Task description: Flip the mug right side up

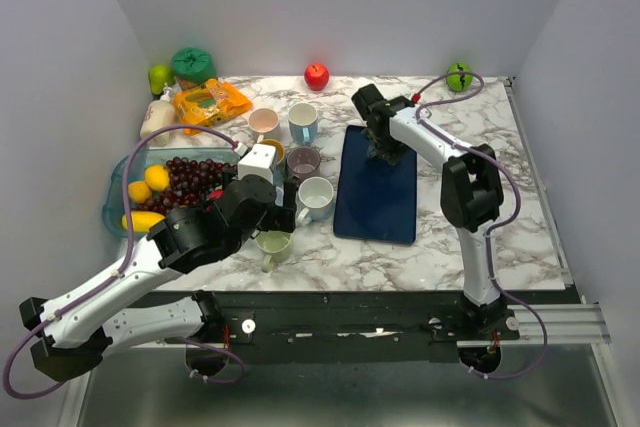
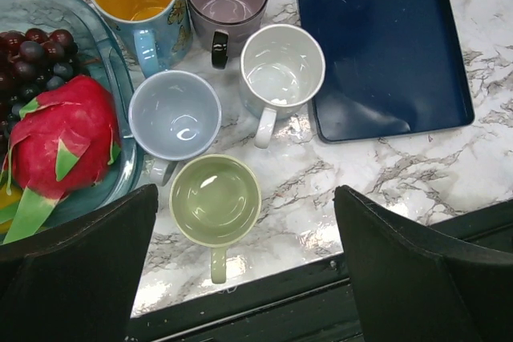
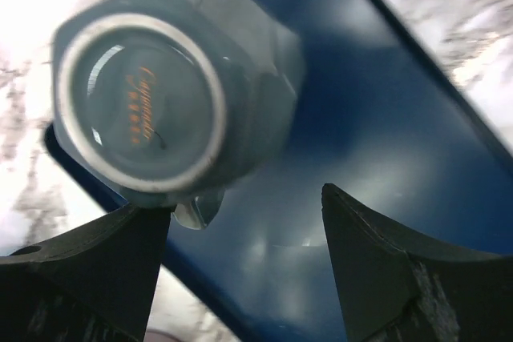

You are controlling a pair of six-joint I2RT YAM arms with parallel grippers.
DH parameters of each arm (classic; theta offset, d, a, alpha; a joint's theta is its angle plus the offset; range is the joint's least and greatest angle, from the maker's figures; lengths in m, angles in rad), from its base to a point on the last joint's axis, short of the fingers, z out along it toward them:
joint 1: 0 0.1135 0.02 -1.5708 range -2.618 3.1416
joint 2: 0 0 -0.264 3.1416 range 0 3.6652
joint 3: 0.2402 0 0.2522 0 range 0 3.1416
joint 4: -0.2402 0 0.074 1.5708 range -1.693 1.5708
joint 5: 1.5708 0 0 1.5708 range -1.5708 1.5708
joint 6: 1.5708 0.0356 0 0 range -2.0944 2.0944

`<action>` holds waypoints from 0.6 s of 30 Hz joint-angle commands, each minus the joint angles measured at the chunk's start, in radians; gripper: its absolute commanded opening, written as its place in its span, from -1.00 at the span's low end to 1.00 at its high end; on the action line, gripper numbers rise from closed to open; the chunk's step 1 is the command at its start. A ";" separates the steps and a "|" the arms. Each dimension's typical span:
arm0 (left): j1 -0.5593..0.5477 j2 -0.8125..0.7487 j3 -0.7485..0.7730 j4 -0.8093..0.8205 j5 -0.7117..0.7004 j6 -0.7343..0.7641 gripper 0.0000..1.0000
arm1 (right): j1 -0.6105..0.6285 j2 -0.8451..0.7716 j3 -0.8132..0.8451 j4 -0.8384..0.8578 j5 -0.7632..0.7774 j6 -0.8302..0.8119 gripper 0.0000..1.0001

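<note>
Green glaze comes nearest: a pale green mug [image 2: 215, 198] stands mouth up at the near edge of the counter [image 2: 417, 162], straight beneath my left fingers [image 2: 80, 266], which are spread wide and hold nothing. At twelve o'clock from it stand a grey-blue mug [image 2: 174, 114] and a white mug [image 2: 282, 66], both upright, with the fruit bowl [image 2: 112, 78] at nine o'clock. At three o'clock from the white mug lies the dark blue tray [image 1: 378, 197]. Toward the tray's far end is the slate-blue mug [image 3: 160, 94], the one I must turn. Its base with orange lettering faces my wrist and its mouth points down at the tray. My right fingers [image 3: 401, 278] are wide apart and empty. The mug sits toward eleven o'clock of the gap between them, not centred. The view is blurred, so I cannot tell whether one finger touches the handle. I judge this to be the approach before the grasp, with nothing turned yet. Next I should shift toward eleven o'clock, close on the mug's wall, lift it clear, roll the wrist half a turn, and set it on its base.
</note>
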 commanded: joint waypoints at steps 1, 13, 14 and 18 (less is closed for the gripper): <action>0.029 0.001 -0.002 0.042 0.034 0.035 0.98 | -0.002 -0.119 -0.112 0.009 0.088 -0.054 0.64; 0.097 0.004 -0.013 0.059 0.087 0.074 0.97 | -0.002 -0.121 -0.166 0.178 0.071 -0.315 0.20; 0.098 0.004 -0.013 0.059 0.087 0.075 0.98 | -0.002 -0.116 -0.169 0.178 0.057 -0.323 0.19; 0.106 0.003 -0.019 0.068 0.094 0.074 0.98 | -0.002 -0.105 -0.185 0.215 0.039 -0.344 0.00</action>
